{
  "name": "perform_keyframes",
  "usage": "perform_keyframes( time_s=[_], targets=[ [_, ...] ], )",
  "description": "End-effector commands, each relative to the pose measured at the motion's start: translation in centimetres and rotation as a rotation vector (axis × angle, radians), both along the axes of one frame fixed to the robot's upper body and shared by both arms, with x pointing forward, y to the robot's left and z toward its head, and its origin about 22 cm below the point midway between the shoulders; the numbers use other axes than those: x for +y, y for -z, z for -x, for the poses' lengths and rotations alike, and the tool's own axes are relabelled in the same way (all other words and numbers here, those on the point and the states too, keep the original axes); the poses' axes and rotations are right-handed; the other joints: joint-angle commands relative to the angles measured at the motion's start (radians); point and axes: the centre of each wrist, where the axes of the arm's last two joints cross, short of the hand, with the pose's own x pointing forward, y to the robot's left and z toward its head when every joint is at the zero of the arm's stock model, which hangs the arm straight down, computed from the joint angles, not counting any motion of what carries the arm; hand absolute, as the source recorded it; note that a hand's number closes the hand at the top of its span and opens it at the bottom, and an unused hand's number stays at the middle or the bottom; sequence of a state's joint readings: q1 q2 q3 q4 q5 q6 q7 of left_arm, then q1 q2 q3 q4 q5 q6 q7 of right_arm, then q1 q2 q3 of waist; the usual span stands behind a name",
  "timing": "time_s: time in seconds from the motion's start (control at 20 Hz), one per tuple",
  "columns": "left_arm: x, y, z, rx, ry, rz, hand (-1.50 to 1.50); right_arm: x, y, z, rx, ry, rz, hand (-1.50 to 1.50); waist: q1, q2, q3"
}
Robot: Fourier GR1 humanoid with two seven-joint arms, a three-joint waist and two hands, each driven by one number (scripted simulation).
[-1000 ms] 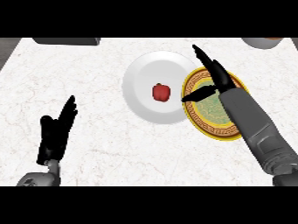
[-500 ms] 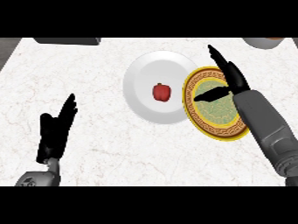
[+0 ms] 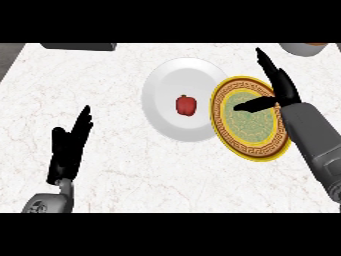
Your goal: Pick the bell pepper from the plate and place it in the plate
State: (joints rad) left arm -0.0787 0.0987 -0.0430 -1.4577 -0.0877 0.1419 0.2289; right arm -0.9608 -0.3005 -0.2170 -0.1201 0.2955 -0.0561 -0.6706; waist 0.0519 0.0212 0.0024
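Down low at the left, the left hand (image 3: 69,145) shows over the white counter (image 3: 151,175). Its fingers are straight and point up, it holds nothing, and it has shifted slightly to the right. A bit farther, at the right, lies the yellow patterned plate (image 3: 250,145). The right hand (image 3: 280,87) hangs over its far side, wide open with the thumb sticking out, and holds nothing (it has slid a little to the right since a moment ago). The red bell pepper (image 3: 185,105) sits in the middle of the white plate (image 3: 162,75), right beside the yellow one, and has not moved. At the far edge are a dark thing (image 3: 78,46) and a bowl (image 3: 304,48).
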Motion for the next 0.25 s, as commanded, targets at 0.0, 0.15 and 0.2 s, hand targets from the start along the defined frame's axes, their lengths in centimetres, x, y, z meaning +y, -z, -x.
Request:
perform_keyframes(
  time_s=[0.0,0.15,0.2],
  targets=[
    [-1.5,0.2,1.6,-0.009,0.013,0.012,0.00,-0.9,0.0,0.2,0.013,0.042,0.021,-1.50,0.016,0.003,0.001],
    [-0.3,0.3,0.2,-0.023,0.010,-0.008,0.00,-2.6,0.6,1.0,-0.026,0.058,0.039,-1.50,0.008,0.007,0.001],
    [0.5,0.0,1.0,0.002,0.000,-0.018,0.00,-2.4,0.3,0.8,-0.003,0.050,0.054,-1.50,0.012,0.003,0.001]
  ],
)
